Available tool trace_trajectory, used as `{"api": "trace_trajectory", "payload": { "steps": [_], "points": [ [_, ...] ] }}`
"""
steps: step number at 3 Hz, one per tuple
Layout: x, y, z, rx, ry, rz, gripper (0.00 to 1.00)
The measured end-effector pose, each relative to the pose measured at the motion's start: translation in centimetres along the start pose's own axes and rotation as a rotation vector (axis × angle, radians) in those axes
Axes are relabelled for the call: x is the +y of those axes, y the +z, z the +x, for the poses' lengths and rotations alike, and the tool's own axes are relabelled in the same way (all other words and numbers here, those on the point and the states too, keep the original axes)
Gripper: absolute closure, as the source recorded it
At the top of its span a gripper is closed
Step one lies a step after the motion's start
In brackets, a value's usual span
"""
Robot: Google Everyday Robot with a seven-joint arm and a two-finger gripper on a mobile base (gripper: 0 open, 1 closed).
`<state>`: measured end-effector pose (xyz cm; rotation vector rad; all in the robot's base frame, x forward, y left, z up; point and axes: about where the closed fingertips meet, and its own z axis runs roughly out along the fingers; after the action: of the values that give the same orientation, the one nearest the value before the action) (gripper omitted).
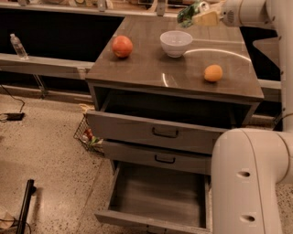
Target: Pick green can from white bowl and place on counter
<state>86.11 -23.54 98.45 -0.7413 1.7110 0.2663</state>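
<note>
Above the white bowl [176, 43] and a little to its far right, the gripper [194, 16] hangs in the air with its fingers pinched on the green can [185, 14], which is held clear of both the bowl and the counter [146, 68]. The white arm [249, 11] reaches in from the bowl's right. The bowl stands upright on the counter. Left of the bowl, near but apart, lies a red apple [122, 46]. To the bowl's front right, well apart, lies an orange [213, 73]. A pale curved line crosses the counter just right of the bowl. Below and in front of the bowl, the top drawer [160, 132] is slightly pulled out and the bottom drawer [155, 199] is drawn far open.
</note>
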Motion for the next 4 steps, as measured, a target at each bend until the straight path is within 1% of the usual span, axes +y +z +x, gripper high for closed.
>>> {"api": "trace_trajectory", "payload": {
  "steps": [1, 2, 3, 4],
  "points": [
    [-4.3, -3.9, -0.2, 0.015, 0.011, 0.139, 1.0],
    [-7.2, -6.6, 1.4, 0.059, 0.051, 0.234, 1.0],
    [-8.1, -7.3, 4.1, 0.112, 0.123, 0.258, 1.0],
    [-7.3, -6.6, 6.0, 0.144, 0.175, 0.234, 1.0]
  ]
}}
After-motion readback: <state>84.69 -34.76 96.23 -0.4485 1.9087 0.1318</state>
